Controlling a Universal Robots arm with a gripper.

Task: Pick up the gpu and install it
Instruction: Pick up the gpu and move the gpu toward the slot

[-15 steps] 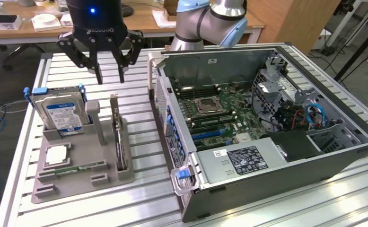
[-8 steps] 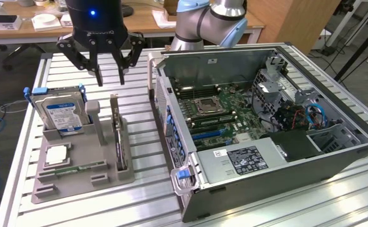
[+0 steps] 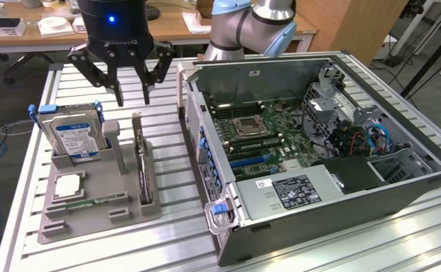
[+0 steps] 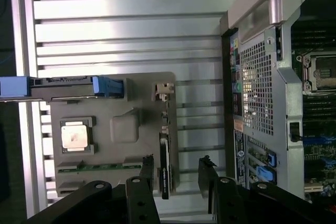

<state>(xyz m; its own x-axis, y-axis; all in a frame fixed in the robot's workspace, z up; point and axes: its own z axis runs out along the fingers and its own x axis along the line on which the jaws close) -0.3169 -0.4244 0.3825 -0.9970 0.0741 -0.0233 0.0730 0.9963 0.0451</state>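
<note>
One view at a time, starting with the exterior. Finds the hand (image 3: 132,100) hanging above the slatted surface (image 3: 168,238), spread wide and gripping nothing. Finds the gpu (image 3: 141,164) lower down and nearer the camera, standing on its long edge in a slot of the grey holder (image 3: 92,221), untouched. Puts the hard drive (image 3: 73,136) upright in the same holder toward the exterior view's left, with the processor chip (image 3: 68,186) lying flat and the memory stick (image 3: 96,201) standing on its long edge in front of it. Places the open computer case (image 3: 319,187) just beside the holder on the exterior view's right, motherboard (image 3: 266,136) exposed.

Then the wrist view. Looks straight down on the holder (image 4: 126,129) and catches the gpu (image 4: 164,169) edge-on as a thin dark strip. Sets it between the two spread fingers (image 4: 147,174) of the hand (image 4: 177,159), closer to one than the other. Shows the hard drive (image 4: 68,83), processor chip (image 4: 73,135) and memory stick (image 4: 100,166) in the same holder, and the case (image 4: 262,77) alongside.
</note>
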